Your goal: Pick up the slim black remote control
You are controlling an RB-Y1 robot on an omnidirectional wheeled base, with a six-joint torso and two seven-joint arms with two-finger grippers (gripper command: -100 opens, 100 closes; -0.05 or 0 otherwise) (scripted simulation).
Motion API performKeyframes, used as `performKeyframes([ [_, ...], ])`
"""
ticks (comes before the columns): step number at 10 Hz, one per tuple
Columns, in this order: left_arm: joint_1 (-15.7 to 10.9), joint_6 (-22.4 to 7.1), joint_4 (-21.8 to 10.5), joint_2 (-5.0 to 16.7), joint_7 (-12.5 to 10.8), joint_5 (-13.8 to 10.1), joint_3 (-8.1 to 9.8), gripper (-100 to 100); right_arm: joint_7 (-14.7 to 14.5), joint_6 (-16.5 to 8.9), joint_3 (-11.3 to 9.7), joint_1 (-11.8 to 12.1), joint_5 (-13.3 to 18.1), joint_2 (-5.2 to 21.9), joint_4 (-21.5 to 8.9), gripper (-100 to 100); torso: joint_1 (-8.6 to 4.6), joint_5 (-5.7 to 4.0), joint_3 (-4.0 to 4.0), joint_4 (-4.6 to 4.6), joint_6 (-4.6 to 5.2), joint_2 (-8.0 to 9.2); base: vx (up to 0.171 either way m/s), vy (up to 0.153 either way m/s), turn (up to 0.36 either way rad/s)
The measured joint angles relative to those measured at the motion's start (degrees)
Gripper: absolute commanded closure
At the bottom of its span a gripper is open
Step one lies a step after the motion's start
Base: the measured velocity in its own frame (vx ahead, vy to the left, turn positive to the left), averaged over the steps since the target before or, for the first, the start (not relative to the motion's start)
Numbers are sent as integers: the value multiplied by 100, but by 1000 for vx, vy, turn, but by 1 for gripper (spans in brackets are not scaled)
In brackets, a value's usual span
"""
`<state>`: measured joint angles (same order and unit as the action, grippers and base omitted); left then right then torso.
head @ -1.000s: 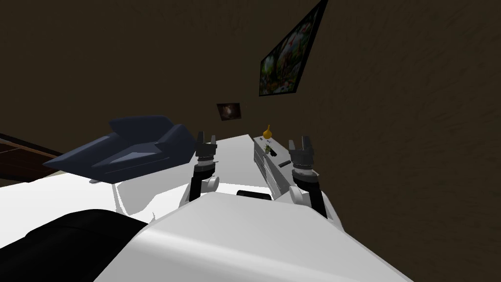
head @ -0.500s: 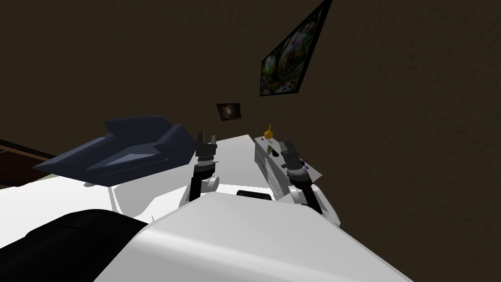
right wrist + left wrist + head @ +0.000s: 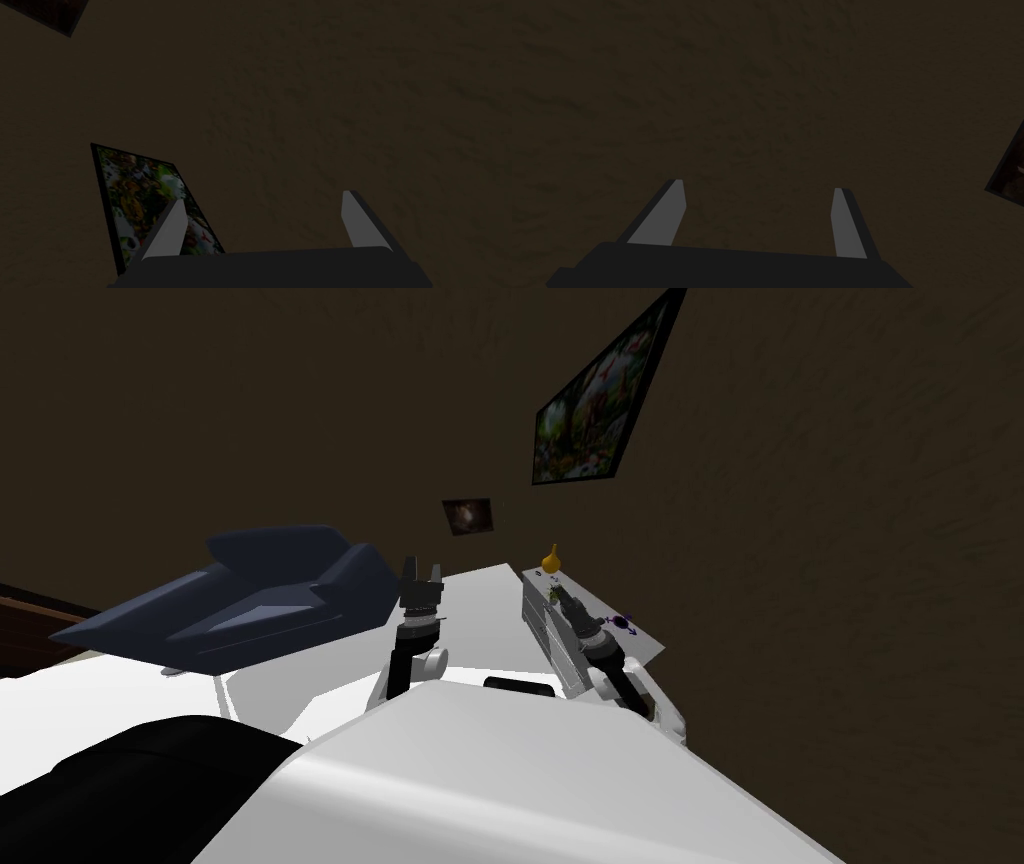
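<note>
A low white cabinet (image 3: 541,630) stands against the dark wall ahead on the right. My right gripper (image 3: 567,598) reaches over its top, and the forearm lies across the middle of that top. In the right wrist view the right gripper (image 3: 263,197) is open, with nothing between its fingers. I cannot pick out the slim black remote; the right arm covers the part of the top where dark items lay. My left gripper (image 3: 422,577) is raised left of the cabinet, and in the left wrist view the left gripper (image 3: 757,185) is open and holds nothing.
An orange vase (image 3: 549,558) and a small green plant (image 3: 552,588) stand at the cabinet's far end; a small purple thing (image 3: 623,622) lies near the wall. A dark blue armchair (image 3: 262,596) sits on the left on the white floor. A framed picture (image 3: 590,403) hangs above the cabinet.
My right arm has swung left and forward over the cabinet top, covering the dark items there and uncovering the purple thing. The left arm has not moved.
</note>
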<state>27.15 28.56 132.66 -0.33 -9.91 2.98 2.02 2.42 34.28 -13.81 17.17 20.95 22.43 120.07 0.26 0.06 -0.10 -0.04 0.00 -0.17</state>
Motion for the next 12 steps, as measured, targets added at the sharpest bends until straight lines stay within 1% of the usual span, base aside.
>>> performKeyframes([
  [2, 0, 0, 0, 0, 0, 0, 0, 0, -94, 40, -120, -45, 313, 292, -39, -100, -2, 0, 3, 1, 1, 6, 21, 58, -11],
  [3, 0, 0, 0, 0, 0, 0, 0, 0, -129, 64, -155, -60, 429, 394, -65, -100, -8, -1, 4, 2, 1, 8, 31, 41, -11],
  [4, 0, 0, 0, 0, 0, 0, 0, 0, -167, 69, -225, -137, 592, 574, -122, -100, -11, -2, 2, 1, 0, 4, 29, 35, -3],
  [5, 0, 0, 0, 0, 0, 0, 0, 0, -210, 77, -284, -185, 720, 643, -182, -100, -13, -3, 2, 1, 1, 4, 42, 50, -6],
  [6, 0, 0, 0, 0, 0, 0, 0, 0, -248, 65, -359, -227, 894, 834, -195, -100, -10, -2, 0, 0, 1, 0, 34, 43, -7],
  [7, 0, 0, 0, 0, 0, 0, 0, 0, -283, 105, -383, -271, 1002, 918, -283, -100, -12, -2, 1, 0, 1, 2, 37, 47, -3],
  [8, 0, 0, 0, 0, 0, 0, 0, 0, -371, 235, -427, -330, 1144, 1058, -488, -100, -11, -2, 0, 0, 1, 0, 31, 37, -4],
  [9, 0, 0, 0, 0, 0, 0, 0, 0, -420, 261, -478, -344, 1281, 1148, -504, -100, -13, -2, 2, 1, 1, 3, 41, 46, 0],
  [10, 0, 0, 0, 0, 0, 0, 0, 0, -467, 240, -589, -455, 1464, 1294, -607, -100, -11, -2, 0, 0, 0, -1, 38, 37, 1],
  [11, 0, 0, 0, 0, 0, 0, 0, 0, -529, 261, -643, -470, 1610, 1358, -678, -100, -14, -2, 0, 0, 1, 1, 54, 32, 2],
  [12, 0, 0, 0, 0, 0, 0, 0, 0, -584, 278, -709, -500, 1791, 1523, -729, -100, -16, -3, -2, -1, 1, -4, 45, 30, 2],
])
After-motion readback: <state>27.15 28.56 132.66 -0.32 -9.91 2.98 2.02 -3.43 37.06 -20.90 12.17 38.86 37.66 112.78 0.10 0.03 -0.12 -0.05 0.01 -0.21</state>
